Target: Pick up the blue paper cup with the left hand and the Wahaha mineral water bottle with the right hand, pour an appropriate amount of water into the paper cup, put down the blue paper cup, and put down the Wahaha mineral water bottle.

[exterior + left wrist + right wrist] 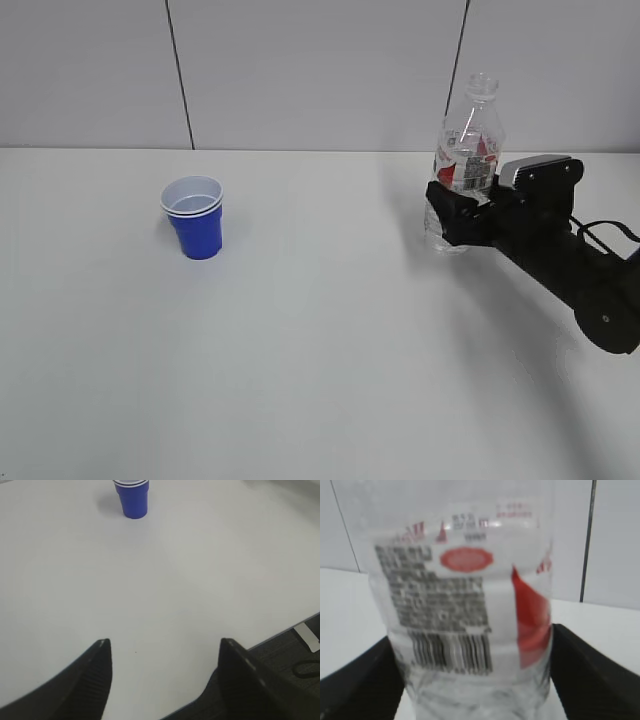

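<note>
We have the right hand [455,212] around the bottle [466,160] at the far right of the worktop [320,350], its two fingers [360,675] open on either side of the body, so we judge the grip not yet closed on it. The bottle stands upright with its neck uncapped, and its base rests on the worktop. The cup [196,218] sits upright and alone on the left side, well apart from the bottle. Our left hand [165,680] is out of the exterior view; its own camera shows its fingers spread wide with nothing between them, well above the near edge, the cup far ahead and a little left of centre. The step in hand, as we read it, is securing both things before any pouring. To do it well we should keep the bottle vertical while lifting, since an open neck spills on any tilt, and squeeze only as firmly as thin plastic allows. The left hand needs to travel forward, line up so the cup falls between its fingers, and close gently on the lower wall without crushing it.
</note>
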Tool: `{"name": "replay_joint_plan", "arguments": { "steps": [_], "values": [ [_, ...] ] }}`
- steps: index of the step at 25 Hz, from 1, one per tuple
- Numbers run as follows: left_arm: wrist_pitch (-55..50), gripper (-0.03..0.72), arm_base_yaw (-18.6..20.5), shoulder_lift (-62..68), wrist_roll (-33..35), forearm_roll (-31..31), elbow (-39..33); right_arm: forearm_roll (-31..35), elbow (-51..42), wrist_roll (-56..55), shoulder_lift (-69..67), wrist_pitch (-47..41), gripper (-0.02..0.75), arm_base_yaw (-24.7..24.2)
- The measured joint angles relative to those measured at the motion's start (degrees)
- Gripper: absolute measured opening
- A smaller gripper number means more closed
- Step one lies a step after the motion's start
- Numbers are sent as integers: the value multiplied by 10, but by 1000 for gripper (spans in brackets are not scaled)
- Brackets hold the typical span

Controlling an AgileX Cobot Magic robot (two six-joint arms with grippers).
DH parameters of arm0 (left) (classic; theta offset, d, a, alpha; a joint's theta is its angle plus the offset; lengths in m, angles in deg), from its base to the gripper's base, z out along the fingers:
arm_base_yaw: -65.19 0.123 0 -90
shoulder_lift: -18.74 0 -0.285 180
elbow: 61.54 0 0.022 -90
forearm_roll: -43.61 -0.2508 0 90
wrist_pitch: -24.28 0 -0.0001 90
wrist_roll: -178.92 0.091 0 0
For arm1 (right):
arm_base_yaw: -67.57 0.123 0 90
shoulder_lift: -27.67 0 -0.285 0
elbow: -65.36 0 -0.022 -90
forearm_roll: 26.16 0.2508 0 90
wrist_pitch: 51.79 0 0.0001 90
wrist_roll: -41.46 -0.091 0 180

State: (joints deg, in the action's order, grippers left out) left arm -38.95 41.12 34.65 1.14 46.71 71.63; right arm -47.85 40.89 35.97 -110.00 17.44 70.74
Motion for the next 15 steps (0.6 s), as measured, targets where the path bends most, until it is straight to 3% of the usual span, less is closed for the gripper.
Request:
{"name": "replay_joint_plan", "arguments": {
  "steps": [8,15],
  "values": [
    [0,498,0,0,0,0,0,-1,-4,-5,-6,-26,661,0],
    [0,499,0,0,0,0,0,4,-62,13,29,-33,661,0]
  ]
}}
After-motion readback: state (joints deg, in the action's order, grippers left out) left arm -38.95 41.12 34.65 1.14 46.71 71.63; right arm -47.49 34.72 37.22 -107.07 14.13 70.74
